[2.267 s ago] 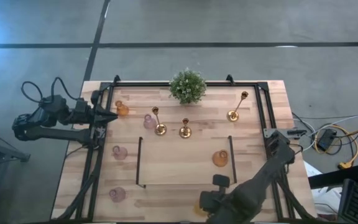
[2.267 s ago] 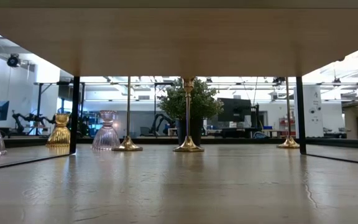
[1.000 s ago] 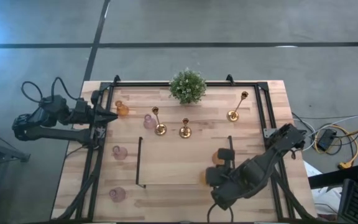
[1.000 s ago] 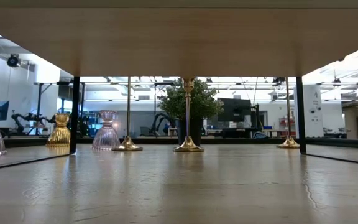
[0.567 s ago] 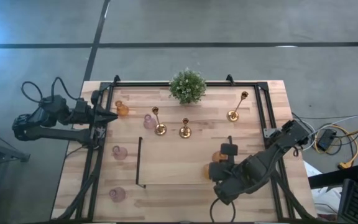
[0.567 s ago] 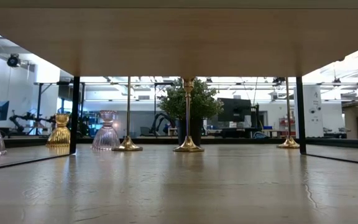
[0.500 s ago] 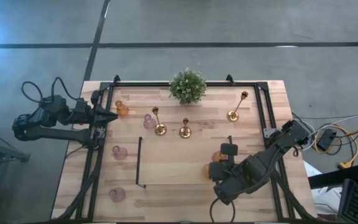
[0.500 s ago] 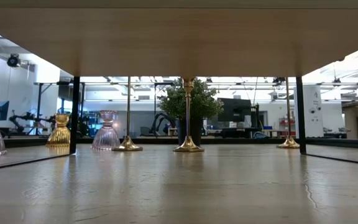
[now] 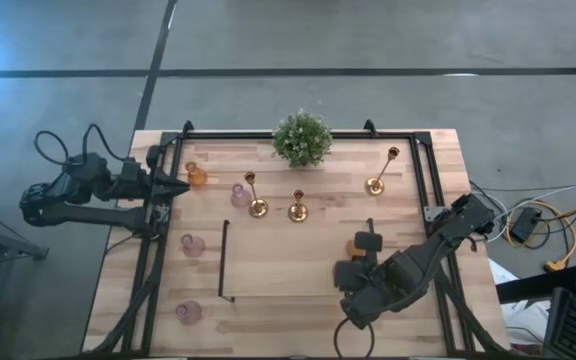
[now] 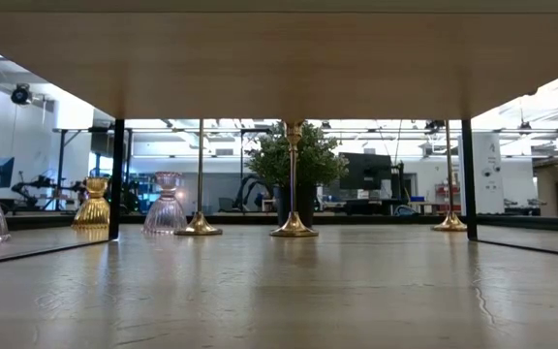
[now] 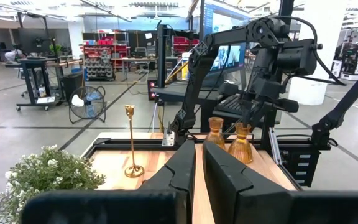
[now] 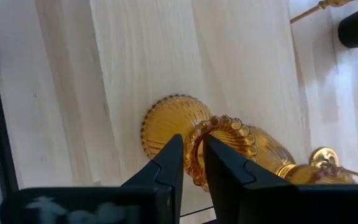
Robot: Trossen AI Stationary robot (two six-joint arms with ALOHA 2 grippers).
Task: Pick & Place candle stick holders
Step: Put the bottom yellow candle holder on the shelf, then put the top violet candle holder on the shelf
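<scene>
My right gripper point(image 9: 351, 272) is opening around an amber glass cup point(image 11: 241, 144) at the table's right middle, close beside a second amber cup point(image 9: 353, 249) that stands on its foot. My left gripper point(image 9: 178, 187) is shut and empty at the far left, next to a third amber cup point(image 9: 197, 177). Three brass candlesticks point(image 9: 256, 205) point(image 9: 297, 210) point(image 9: 378, 180) stand on their round bases near the far side. Three pink cups point(image 9: 239, 195) point(image 9: 192, 245) point(image 9: 189, 312) stand on the left half. My right gripper is opening at the amber cup's beaded rim point(image 12: 194, 148), one finger inside the mouth and one outside. The fingers come from above, pointing down. The cup is upright, its wide foot point(image 12: 166, 121) below the rim. Whether the foot is on the table, I cannot tell.
A bushy green plant point(image 9: 302, 138) stands at the far middle. A black rail frame point(image 9: 423, 190) runs round the table, and a thin black U-shaped outline point(image 9: 224, 262) marks the near middle. Two amber cups are inside that outline, at its right.
My right gripper has carried the amber cup from near the table's near edge toward the far edge, up beside the second amber cup. In the last half second it has hardly moved. It was shut on the cup and is now opening.
</scene>
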